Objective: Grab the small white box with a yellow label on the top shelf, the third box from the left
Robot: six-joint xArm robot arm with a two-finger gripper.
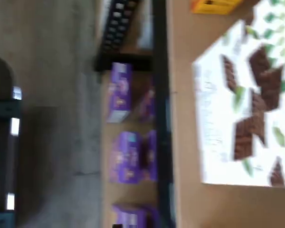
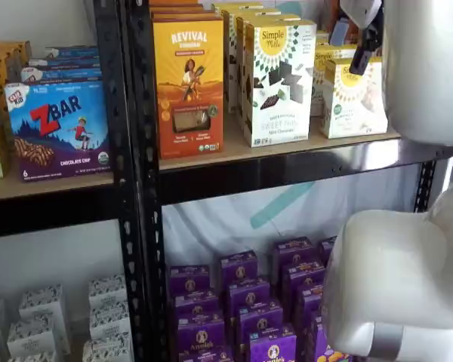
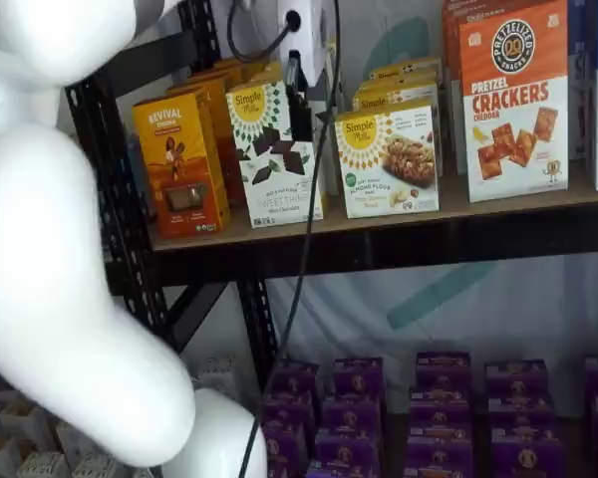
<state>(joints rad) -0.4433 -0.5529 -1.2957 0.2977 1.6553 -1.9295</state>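
The small white box with the round yellow label stands on the top shelf [image 2: 234, 154] in both shelf views [image 2: 353, 98] [image 3: 389, 159], right of a taller white Simple Mills carton [image 2: 279, 83] [image 3: 274, 154]. My gripper [image 3: 300, 112] hangs in front of the shelf, its black fingers over the tall carton's right edge, just left of the small box. In a shelf view it [image 2: 365, 49] shows in front of the small box's top. No gap between the fingers is plain. The wrist view is blurred and shows the tall carton [image 1: 242, 104], not the small box.
An orange Revival carton [image 2: 189, 83] [image 3: 179, 164] stands left of the tall carton. Pretzel cracker boxes [image 3: 513, 100] stand to the right. Purple boxes [image 2: 245, 302] [image 1: 121, 92] fill the shelf below. ZBar boxes [image 2: 60, 128] sit on the lower-set board. My white arm [image 2: 396, 286] fills the foreground.
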